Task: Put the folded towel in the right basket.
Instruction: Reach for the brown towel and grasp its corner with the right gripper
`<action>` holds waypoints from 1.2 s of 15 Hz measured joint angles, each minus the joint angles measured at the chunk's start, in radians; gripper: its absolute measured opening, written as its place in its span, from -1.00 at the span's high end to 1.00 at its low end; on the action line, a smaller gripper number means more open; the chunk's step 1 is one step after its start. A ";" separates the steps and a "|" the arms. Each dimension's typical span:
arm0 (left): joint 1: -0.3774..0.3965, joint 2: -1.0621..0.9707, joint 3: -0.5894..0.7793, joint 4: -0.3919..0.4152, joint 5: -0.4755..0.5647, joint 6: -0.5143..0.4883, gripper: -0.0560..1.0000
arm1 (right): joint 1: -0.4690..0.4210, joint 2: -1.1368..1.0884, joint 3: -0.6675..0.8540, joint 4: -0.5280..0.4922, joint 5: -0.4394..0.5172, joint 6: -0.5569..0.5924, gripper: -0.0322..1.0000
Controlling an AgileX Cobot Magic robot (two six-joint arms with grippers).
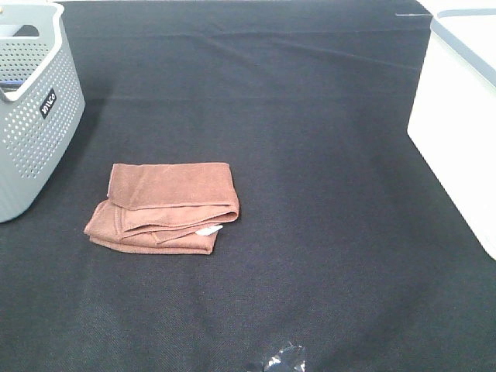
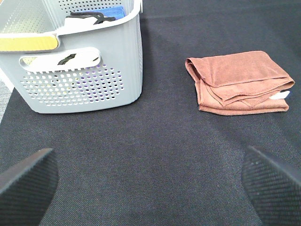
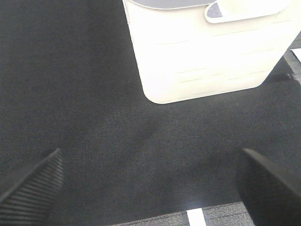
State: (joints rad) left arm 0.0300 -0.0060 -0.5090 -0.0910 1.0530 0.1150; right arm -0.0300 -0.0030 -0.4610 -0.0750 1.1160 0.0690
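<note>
A folded brown towel lies flat on the black cloth, left of the middle; it also shows in the left wrist view. The white right basket stands at the right edge and also shows in the right wrist view. My left gripper is open and empty, above the cloth, apart from the towel. My right gripper is open and empty above the cloth, short of the white basket. Neither gripper shows in the high view.
A grey perforated basket stands at the far left, with several items inside seen in the left wrist view. A small dark shiny object lies at the front edge of the cloth.
</note>
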 joint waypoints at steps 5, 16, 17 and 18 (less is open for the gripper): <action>0.000 0.000 0.000 0.000 0.000 0.000 -0.98 | 0.000 0.000 0.000 0.000 0.000 0.000 -0.91; 0.000 0.000 0.000 0.000 0.000 0.000 -0.98 | 0.000 0.000 0.000 0.000 0.000 -0.001 -0.91; 0.000 0.000 0.000 0.000 0.000 0.000 -0.98 | 0.000 0.000 0.000 0.000 0.000 -0.001 -0.91; 0.000 0.000 0.000 0.000 0.000 0.000 -0.98 | 0.000 0.000 0.000 0.000 0.000 -0.001 -0.91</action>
State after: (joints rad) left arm 0.0300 -0.0060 -0.5090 -0.0910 1.0530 0.1150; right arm -0.0300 -0.0030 -0.4610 -0.0750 1.1160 0.0680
